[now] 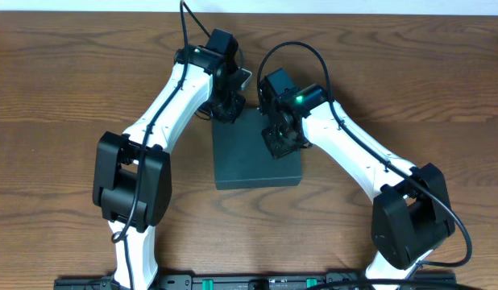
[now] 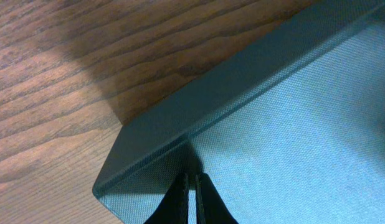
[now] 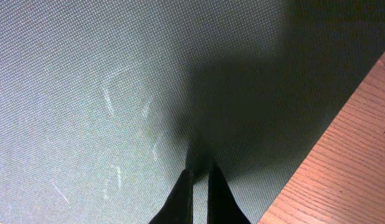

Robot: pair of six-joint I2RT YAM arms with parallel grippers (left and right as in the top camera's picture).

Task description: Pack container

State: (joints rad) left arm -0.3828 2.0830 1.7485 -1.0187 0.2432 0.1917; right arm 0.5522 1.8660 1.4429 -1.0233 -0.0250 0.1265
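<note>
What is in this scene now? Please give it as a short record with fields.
surface: wooden table
container: dark teal-green, flat, closed, in the middle of the table
left gripper: fingers nearly together, tips at the container's top, by its far left corner
right gripper: fingers nearly together, tips on the container's top, near its right edge
held: nothing seen between the fingers of either gripper

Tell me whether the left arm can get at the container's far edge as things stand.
Probably yes: the left hand sits at the container's far-left corner, fingertips on its surface beside the edge. Nothing lies between; the right hand is farther along its top.
</note>
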